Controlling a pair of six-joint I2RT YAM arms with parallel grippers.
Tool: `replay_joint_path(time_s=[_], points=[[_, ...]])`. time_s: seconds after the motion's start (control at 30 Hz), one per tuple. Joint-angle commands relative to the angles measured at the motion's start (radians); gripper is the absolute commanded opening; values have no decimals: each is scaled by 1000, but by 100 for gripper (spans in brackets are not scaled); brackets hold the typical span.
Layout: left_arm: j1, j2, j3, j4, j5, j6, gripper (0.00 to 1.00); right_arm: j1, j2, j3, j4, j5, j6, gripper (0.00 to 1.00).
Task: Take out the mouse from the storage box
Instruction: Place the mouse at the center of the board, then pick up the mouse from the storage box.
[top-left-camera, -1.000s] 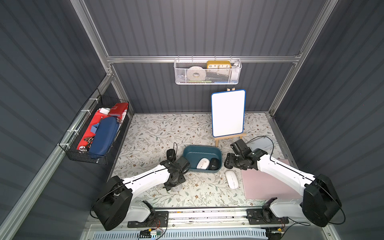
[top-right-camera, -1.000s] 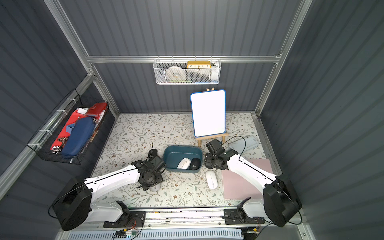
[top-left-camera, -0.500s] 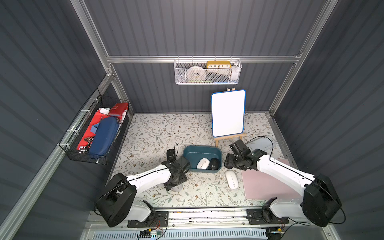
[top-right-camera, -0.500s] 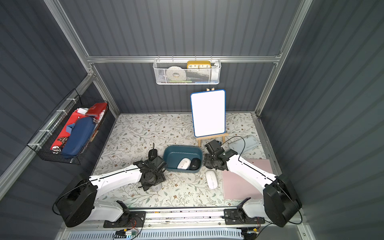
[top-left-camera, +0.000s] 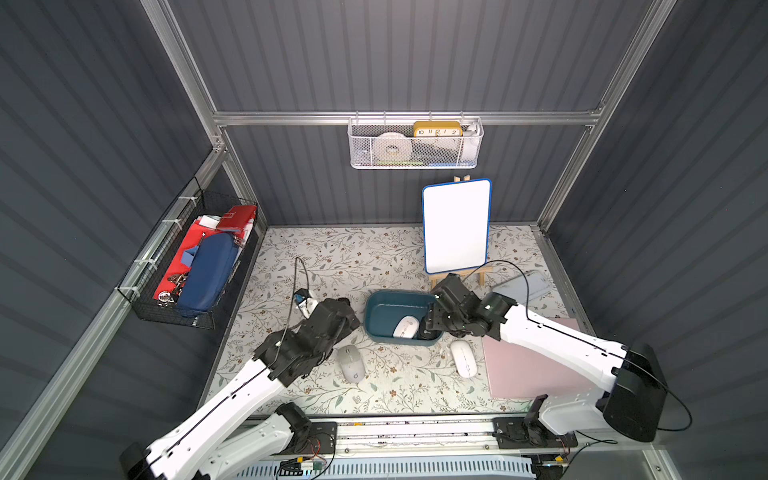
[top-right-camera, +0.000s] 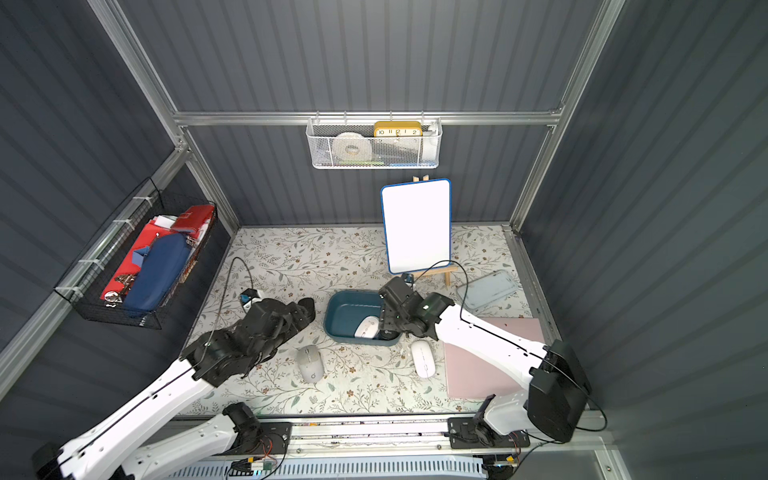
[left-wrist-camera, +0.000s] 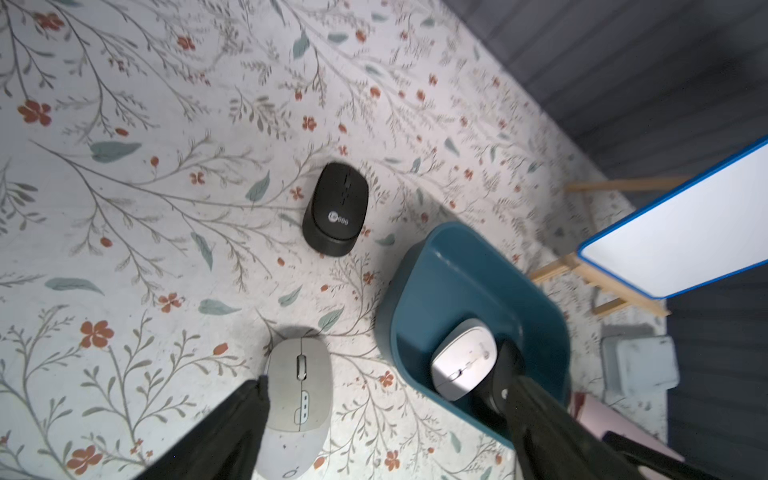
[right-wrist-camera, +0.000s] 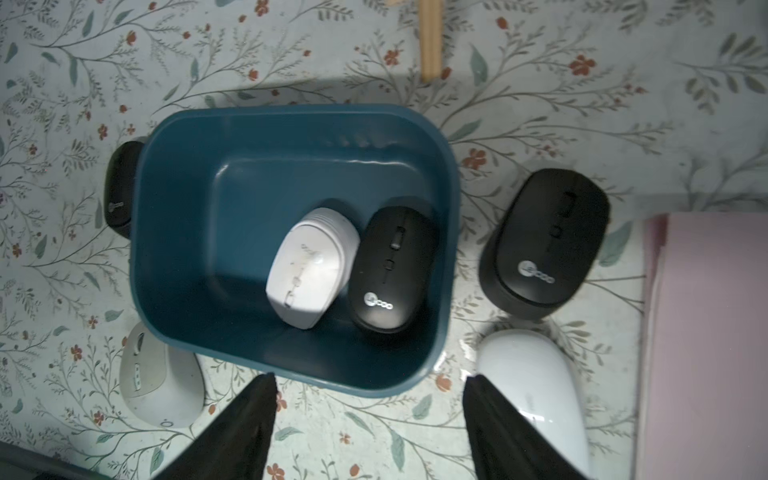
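Left fingers spread, empty, over grey mouse on counter. Right fingers spread, empty, above storage box, mid-counter. White mouse and black mouse inside, touching. Likely light, hard, slick; pinch across flanks.

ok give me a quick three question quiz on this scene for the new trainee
1. Multiple choice: how many mice lie inside the dark teal rounded plastic storage box? A one, B two, C four.
2. True or false: the left gripper is shut on the pale grey matte mouse.
3. Short answer: are the jaws of the right gripper open or shut?
Key: 1 B, a white plastic mouse and a black plastic mouse. 2 false, its jaws stand wide open and the grey mouse lies on the floral mat. 3 open, holding nothing.
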Motion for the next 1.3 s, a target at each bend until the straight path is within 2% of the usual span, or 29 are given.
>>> replay_joint_path(time_s=[0.0, 0.17, 0.3, 0.63, 0.77, 0.83, 1.13, 1.27], points=[[0, -65, -31, 76, -99, 110, 98, 30, 126, 85, -62, 19, 59, 74], [-1, -124, -67, 132, -157, 131, 99, 67, 260, 165, -41, -16, 122, 75], [0, -147, -103, 150, -154, 135, 99, 69, 346, 210, -36, -29, 142, 75], [0, -211, -146, 122, -192, 144, 99, 70, 471, 272, -27, -70, 185, 76], [0, -222, -149, 116, -197, 141, 99, 71, 494, 278, -22, -58, 188, 86], [0, -223, -155, 118, -197, 140, 99, 71, 510, 288, -20, -58, 177, 88], [-1, -216, -153, 123, -200, 143, 99, 70, 622, 411, -46, -88, 125, 83], [0, -208, -156, 127, -195, 146, 99, 69, 656, 477, -67, -63, 88, 81]])
